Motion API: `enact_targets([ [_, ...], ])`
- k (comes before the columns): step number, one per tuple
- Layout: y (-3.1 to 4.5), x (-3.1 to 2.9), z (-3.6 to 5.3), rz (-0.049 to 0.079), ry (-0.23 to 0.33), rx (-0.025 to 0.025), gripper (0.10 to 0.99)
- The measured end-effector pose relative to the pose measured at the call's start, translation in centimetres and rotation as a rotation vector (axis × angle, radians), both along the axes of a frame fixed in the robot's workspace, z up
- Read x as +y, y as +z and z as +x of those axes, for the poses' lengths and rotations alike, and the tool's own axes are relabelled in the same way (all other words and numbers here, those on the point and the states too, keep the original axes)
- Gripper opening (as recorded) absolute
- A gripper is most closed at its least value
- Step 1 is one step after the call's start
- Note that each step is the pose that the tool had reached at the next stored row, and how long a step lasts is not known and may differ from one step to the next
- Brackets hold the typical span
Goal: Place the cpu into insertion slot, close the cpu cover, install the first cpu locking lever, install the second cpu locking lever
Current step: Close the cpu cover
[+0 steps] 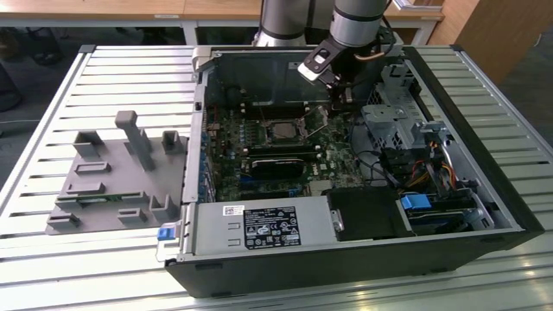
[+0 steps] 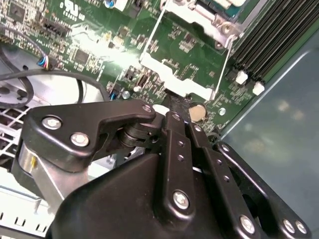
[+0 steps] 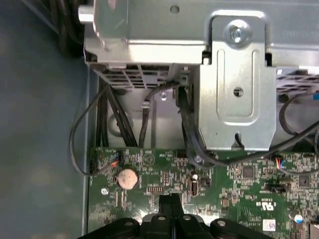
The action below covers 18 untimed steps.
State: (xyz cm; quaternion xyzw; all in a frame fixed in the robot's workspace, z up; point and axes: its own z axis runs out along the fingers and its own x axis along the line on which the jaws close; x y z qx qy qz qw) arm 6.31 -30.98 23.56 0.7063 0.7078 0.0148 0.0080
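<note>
Hovering at the exterior view's upper centre, the clenched, empty gripper (image 1: pixel 345 109) has the insertion slot (image 1: pixel 283 131) nearby, lower left.

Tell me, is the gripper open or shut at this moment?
Shut. In the first wrist view the gripper has its two fingers pressed together, with no gap, above the green board.

Pale slatted metal table (image 1: pixel 112 71), wooden desk (image 1: pixel 129 8) behind, wooden cabinet (image 1: pixel 493 39), grey floor (image 1: pixel 17 133)
</note>
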Motion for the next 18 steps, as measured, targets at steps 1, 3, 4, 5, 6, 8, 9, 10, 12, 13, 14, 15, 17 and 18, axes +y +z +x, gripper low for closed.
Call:
enact_targets([
  [1,0.00,0.00,-0.18,0.000,0.000,0.0000,0.106],
  [3,0.00,0.00,-0.53,0.000,0.000,0.0000,0.106],
  [4,0.00,0.00,-0.70,0.000,0.000,0.0000,0.106],
  [5,0.00,0.00,-0.86,0.000,0.000,0.0000,0.106],
  [6,0.00,0.00,-1.01,0.000,0.000,0.0000,0.106],
  [8,0.00,-0.01,-1.24,0.000,0.000,0.0000,0.106],
  [9,-0.01,-0.02,-1.33,0.000,0.000,0.0000,0.106],
  [10,-0.01,-0.05,-1.41,0.000,0.000,0.0000,0.106],
  [12,0.00,-0.13,-1.61,0.000,0.000,0.0000,0.106],
  [13,-0.01,-0.18,-1.77,0.000,0.000,0.0000,0.106],
  [14,-0.01,-0.20,-1.93,0.000,0.000,0.0000,0.106],
  [15,-0.01,-0.22,-2.10,0.000,0.000,0.0000,0.106],
  [17,0.00,-0.26,-2.46,0.000,0.000,0.0000,0.106],
  [18,0.00,-0.26,-2.65,0.000,0.001,0.0000,0.106],
])
